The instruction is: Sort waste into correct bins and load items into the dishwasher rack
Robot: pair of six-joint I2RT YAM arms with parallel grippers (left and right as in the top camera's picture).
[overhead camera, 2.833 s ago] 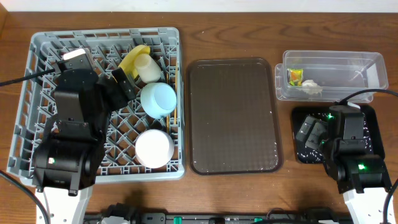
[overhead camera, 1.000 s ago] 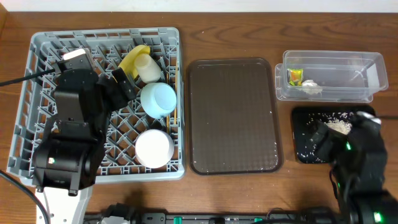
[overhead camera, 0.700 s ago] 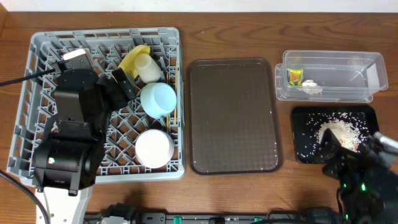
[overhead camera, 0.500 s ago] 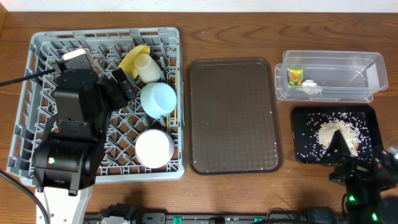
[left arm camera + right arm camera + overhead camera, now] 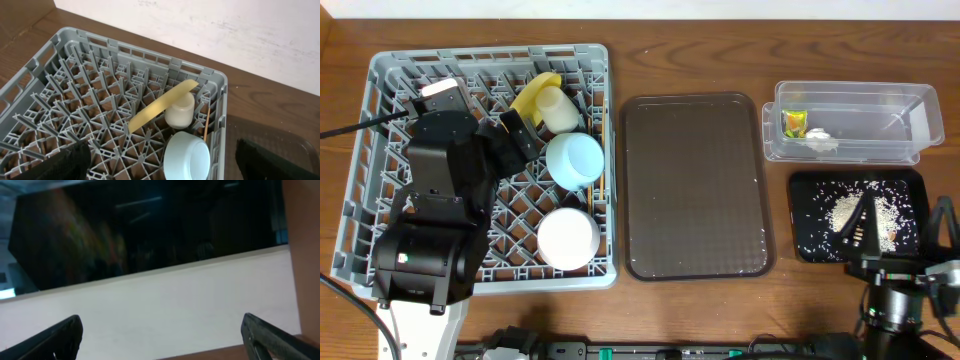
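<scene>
One spread right hand (image 5: 900,222) hangs above rice scraps (image 5: 845,212) in the black tray (image 5: 810,195).

- The right gripper (image 5: 898,228), which 2.8 s ago hung over the shallow glossy black rectangular tray (image 5: 804,192), has pulled back toward the near edge of the table (image 5: 780,300); its 2 fingers stand wide apart over the tray's near rim.
- A heap of whitish rice-like food scraps (image 5: 865,208), covered by the gripper then, now lies in plain view in that tray.
</scene>
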